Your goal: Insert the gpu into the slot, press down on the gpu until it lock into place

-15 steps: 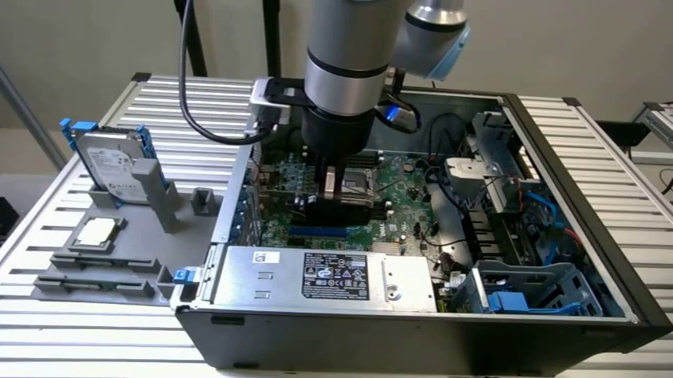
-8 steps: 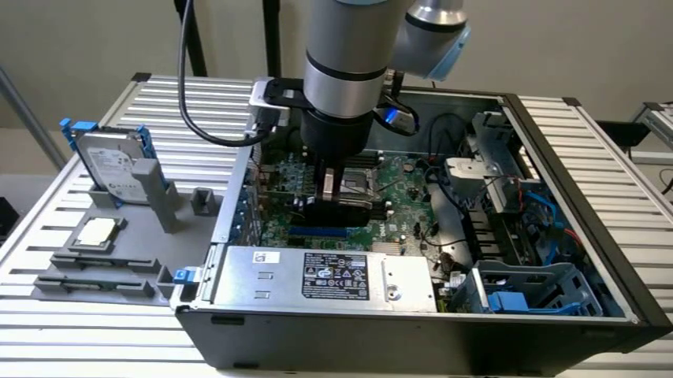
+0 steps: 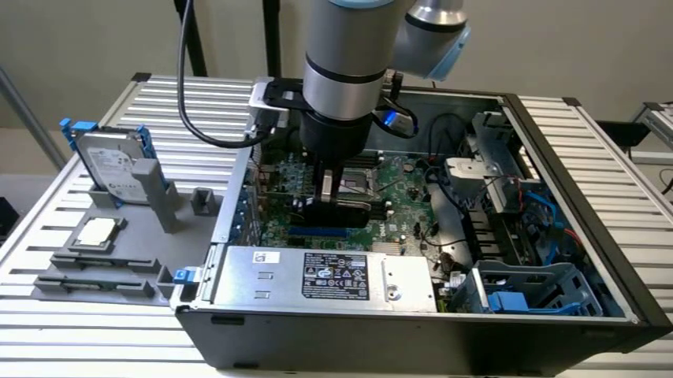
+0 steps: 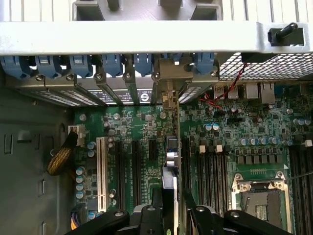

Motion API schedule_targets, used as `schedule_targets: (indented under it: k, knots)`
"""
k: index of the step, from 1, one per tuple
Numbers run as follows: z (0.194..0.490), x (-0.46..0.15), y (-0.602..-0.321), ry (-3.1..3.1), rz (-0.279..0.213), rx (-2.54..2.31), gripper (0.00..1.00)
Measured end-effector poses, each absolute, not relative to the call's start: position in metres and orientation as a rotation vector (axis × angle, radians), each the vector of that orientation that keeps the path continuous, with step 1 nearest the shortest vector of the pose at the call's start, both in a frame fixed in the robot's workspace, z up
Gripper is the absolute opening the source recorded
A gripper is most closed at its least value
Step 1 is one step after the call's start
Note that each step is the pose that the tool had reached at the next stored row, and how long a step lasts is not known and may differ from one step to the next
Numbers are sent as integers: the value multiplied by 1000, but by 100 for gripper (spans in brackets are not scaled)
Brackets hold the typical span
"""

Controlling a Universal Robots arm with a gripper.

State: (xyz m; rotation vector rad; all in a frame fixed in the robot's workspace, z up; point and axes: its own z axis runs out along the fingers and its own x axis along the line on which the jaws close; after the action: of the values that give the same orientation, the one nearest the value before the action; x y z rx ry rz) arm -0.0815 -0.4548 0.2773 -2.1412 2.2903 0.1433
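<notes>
The gpu (image 3: 342, 214) is a thin black card standing on edge over the green motherboard, just above the blue slot (image 3: 315, 233). My gripper (image 3: 339, 206) reaches straight down into the open case and is shut on the card's upper edge. In the wrist view the gpu (image 4: 169, 178) runs edge-on from between my black fingers (image 4: 157, 211) toward its metal bracket (image 4: 172, 71) at the case's rear openings. The gripper (image 4: 171, 215) straddles the card, and the blue slot shows beneath it. I cannot tell whether the card's lower edge sits in the slot.
A silver labelled power-supply box (image 3: 326, 276) lies close in front of the slot. Black memory strips (image 4: 210, 166) and the silver processor socket (image 4: 259, 196) sit beside the card, as does a white connector (image 4: 101, 171). A hard drive (image 3: 110, 165) stands on the outside rack.
</notes>
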Motion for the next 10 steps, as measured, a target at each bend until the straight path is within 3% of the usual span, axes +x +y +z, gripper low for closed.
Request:
schedule_targets:
  k: [10]
  knots:
    - [276, -81, -455, 2290, 143, -2141, 26]
